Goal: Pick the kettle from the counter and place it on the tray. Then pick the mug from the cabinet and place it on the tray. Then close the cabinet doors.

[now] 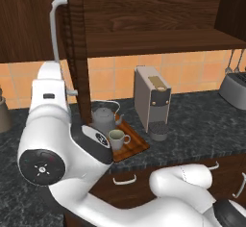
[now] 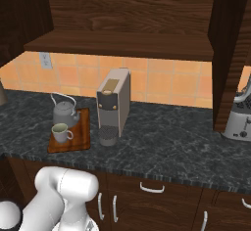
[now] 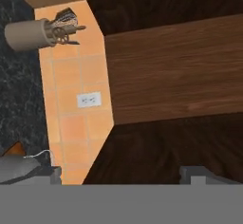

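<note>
We saw the kettle point(image 2: 63, 112) and the mug point(image 2: 60, 132) both sitting on the tray point(image 2: 84, 132) on the counter point(image 2: 166, 147), so by our reckoning only the closing of the cabinet point(image 2: 122, 10) was left, with its left door point(image 1: 77, 53) standing out edge-on over the tray, bar handle point(image 1: 56, 33) beside the arm. In the hand view the gripper point(image 3: 121, 175) faced the tiled wall and the cabinet wood point(image 3: 175, 71) above it with nothing between its tips, parted wide, kettle and tray at the lower left corner.
</note>
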Controlling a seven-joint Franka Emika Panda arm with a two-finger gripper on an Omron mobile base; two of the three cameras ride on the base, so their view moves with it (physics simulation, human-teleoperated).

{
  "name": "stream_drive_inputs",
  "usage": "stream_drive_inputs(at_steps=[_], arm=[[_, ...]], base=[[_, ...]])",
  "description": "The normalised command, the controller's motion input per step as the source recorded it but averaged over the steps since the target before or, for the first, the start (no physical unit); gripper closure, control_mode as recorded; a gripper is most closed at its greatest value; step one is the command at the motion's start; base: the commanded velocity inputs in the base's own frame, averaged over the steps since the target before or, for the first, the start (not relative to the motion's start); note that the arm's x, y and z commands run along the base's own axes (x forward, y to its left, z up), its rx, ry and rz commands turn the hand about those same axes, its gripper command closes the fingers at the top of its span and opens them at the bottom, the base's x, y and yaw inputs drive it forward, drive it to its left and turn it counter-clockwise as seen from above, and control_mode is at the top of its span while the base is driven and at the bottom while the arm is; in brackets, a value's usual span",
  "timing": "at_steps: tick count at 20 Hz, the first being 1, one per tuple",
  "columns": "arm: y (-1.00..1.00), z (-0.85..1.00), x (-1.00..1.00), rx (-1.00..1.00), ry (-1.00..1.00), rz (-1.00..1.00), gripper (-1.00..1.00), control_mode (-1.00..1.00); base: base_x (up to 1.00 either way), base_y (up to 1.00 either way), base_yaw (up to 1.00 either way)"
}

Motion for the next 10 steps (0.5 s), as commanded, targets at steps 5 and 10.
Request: stream_drive_inputs(at_steps=[5, 10], arm=[[-0.24, 0.10, 0.06, 0.00, 0.00, -0.19, -1.00, -1.00], [-0.41, 0.02, 0.12, 0.00, 0.00, -0.16, -1.00, -1.00]], base=[[0.00, 0.00, 0.00], [0.00, 0.00, 0.00]])
